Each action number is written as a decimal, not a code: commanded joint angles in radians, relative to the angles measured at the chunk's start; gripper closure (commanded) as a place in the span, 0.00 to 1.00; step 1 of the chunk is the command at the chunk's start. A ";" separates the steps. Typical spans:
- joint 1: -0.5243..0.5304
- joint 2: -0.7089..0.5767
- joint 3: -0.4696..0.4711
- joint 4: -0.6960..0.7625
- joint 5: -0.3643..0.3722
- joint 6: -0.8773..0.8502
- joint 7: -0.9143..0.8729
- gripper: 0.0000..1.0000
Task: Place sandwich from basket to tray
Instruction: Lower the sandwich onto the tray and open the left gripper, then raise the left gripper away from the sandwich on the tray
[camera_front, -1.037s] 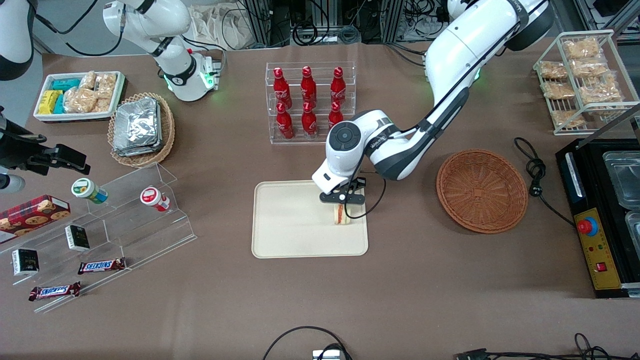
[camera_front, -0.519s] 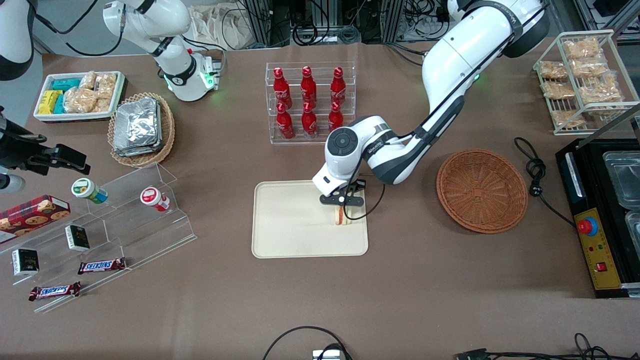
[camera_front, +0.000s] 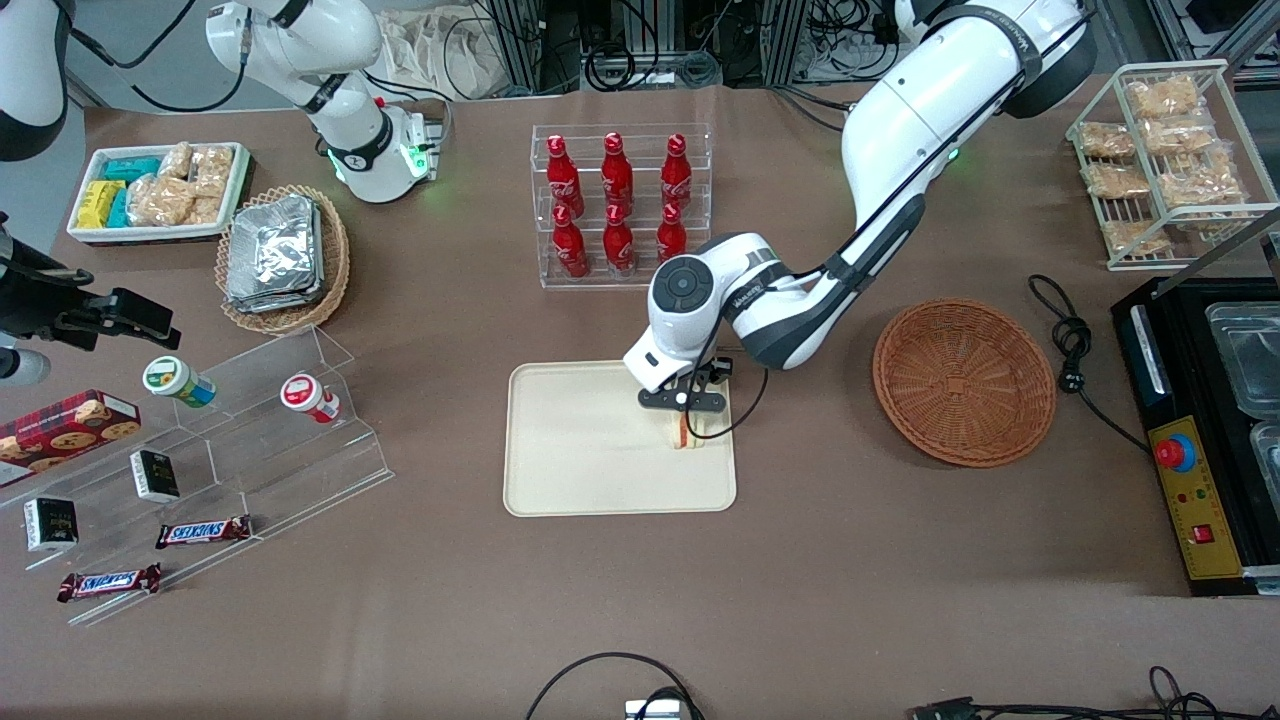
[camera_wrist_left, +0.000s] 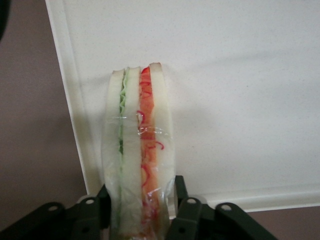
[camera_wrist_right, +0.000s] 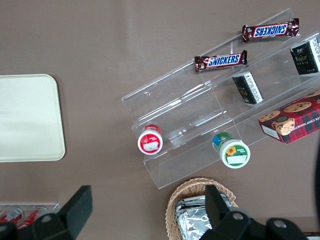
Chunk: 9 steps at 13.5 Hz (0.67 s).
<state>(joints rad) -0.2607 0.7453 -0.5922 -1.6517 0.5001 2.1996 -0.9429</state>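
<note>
Gripper: the left arm's gripper (camera_front: 684, 412) hangs over the tray's edge nearest the basket, pointing down. Its dark fingers (camera_wrist_left: 186, 212) sit on either side of the sandwich and press its wrap, so it is closed on the sandwich.

Sandwich: the sandwich (camera_front: 685, 432) stands on edge between the fingers, filling stripe facing up. In the wrist view the sandwich (camera_wrist_left: 139, 150) shows white bread, a green layer and a red-orange layer under clear wrap. Holding it by the flat bread faces probably keeps the filling from being squeezed out.

Contact: it is low over the tray; whether its bottom edge touches the tray surface cannot be told.

Tray: the cream tray (camera_front: 570, 470) lies mid-table, otherwise bare. The sandwich is over the corner region close to the rim (camera_wrist_left: 67, 100), likely because that is the shortest reach from the basket.

Basket: the brown wicker basket (camera_front: 964, 382) sits beside the tray toward the working arm's end, nothing in it.

Stage: judged as the final lowering or release; carrying appears done.

Risk: standing on its thin edge, the sandwich may tip flat once let go.
</note>
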 joint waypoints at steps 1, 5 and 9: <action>-0.014 0.017 0.006 0.042 0.020 -0.006 -0.025 0.00; -0.006 0.005 0.006 0.058 0.011 -0.014 -0.033 0.00; 0.008 -0.001 0.003 0.143 0.001 -0.105 -0.037 0.00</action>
<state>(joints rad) -0.2523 0.7451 -0.5889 -1.5742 0.5000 2.1671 -0.9649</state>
